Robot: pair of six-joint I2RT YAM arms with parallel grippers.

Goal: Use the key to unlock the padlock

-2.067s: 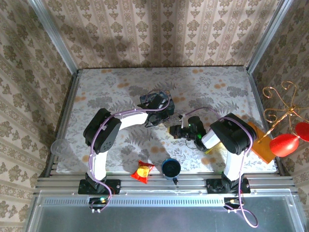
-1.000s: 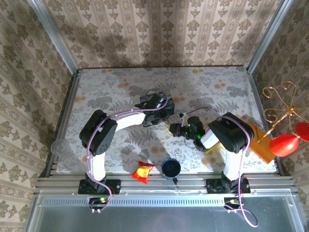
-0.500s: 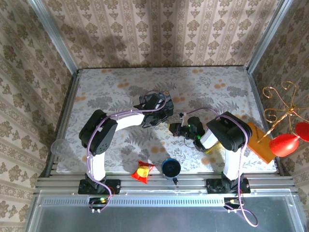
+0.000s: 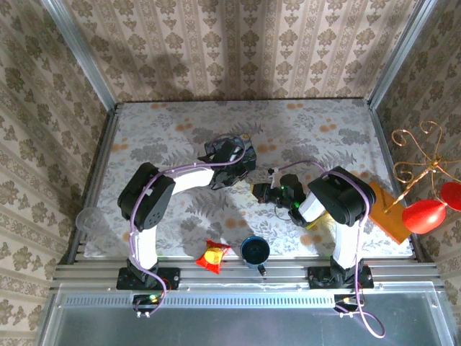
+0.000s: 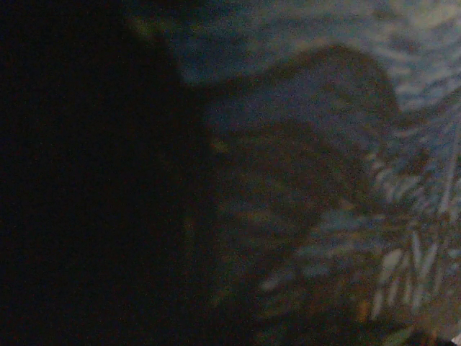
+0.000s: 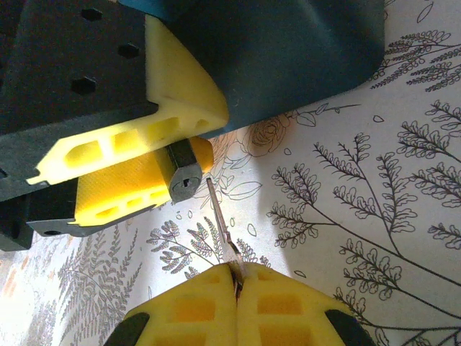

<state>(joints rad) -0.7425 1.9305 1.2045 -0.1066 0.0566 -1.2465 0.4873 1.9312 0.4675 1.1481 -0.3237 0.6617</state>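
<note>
Dark padlock [image 6: 185, 176], perhaps silvery key [image 6: 218, 216], fern-print tablecloth [image 6: 374, 202]

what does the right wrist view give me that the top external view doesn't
Right wrist: the thin silvery key pinched in the right gripper, its tip just beside the keyhole of the tiny dark padlock gripped by the left gripper. Top external: the red-and-yellow snack packet and dark blue cup near the arm bases. Both: the leaf-printed tablecloth.

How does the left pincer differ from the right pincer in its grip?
The left pincer holds the dark padlock, its jaws standing apart; the right pincer is shut on the thin key, its jaws almost meeting. The left pincer grips a small block, the right pincer a slim blade whose tip lies beside the padlock. Both have yellow fingers.
</note>
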